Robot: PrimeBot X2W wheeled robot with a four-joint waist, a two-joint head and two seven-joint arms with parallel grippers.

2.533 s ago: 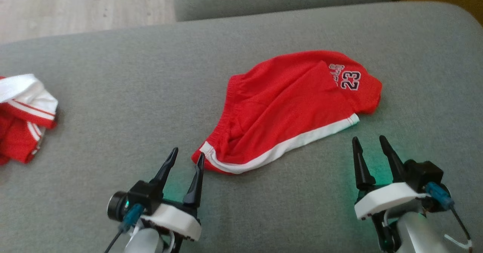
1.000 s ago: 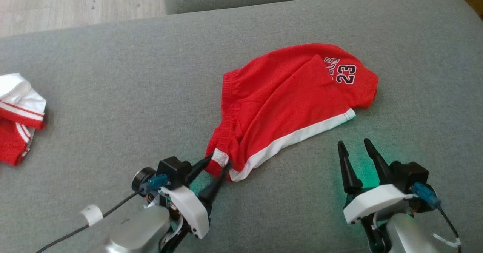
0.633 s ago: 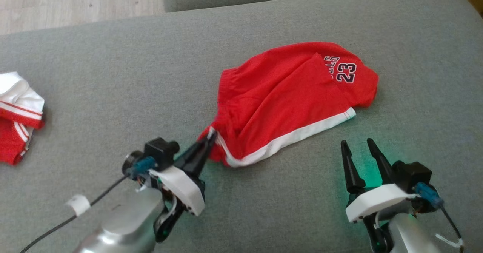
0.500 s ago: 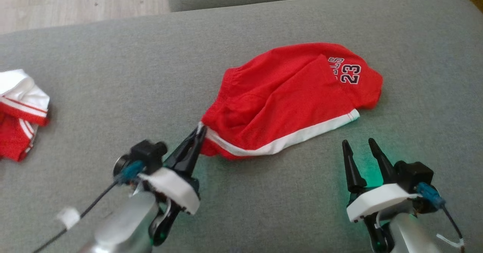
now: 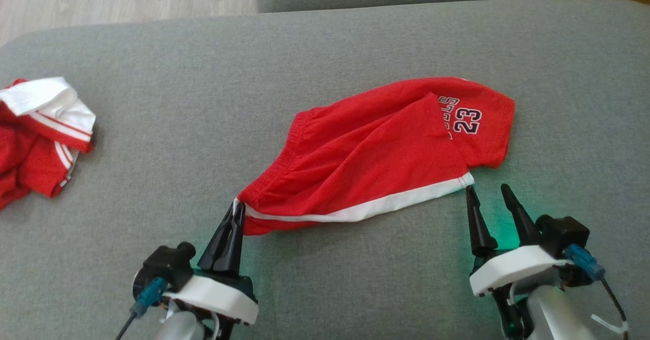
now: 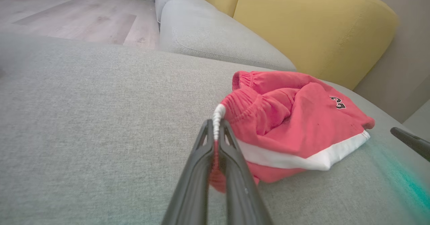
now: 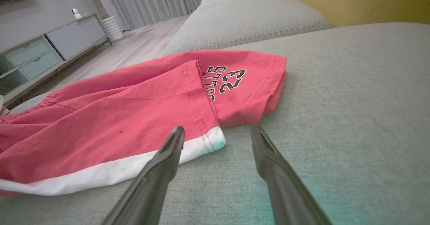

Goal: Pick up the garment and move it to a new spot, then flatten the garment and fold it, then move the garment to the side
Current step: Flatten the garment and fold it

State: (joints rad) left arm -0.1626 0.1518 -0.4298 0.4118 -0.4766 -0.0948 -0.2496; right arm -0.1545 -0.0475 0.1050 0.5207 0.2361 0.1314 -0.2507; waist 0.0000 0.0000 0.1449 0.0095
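Grey sofa cushion (image 5: 152,188) carries the red shorts (image 5: 376,152) near its middle, rumpled. Their white-trimmed waistband corner is clamped in the left gripper (image 5: 237,210), while the right gripper (image 5: 487,189) sits with fingers apart just beside the hem corner

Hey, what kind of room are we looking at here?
Most likely a home living room: the work surface is a grey sofa seat, with yellow back cushions behind it, and a low drawer cabinet, curtains and wood floor beyond.
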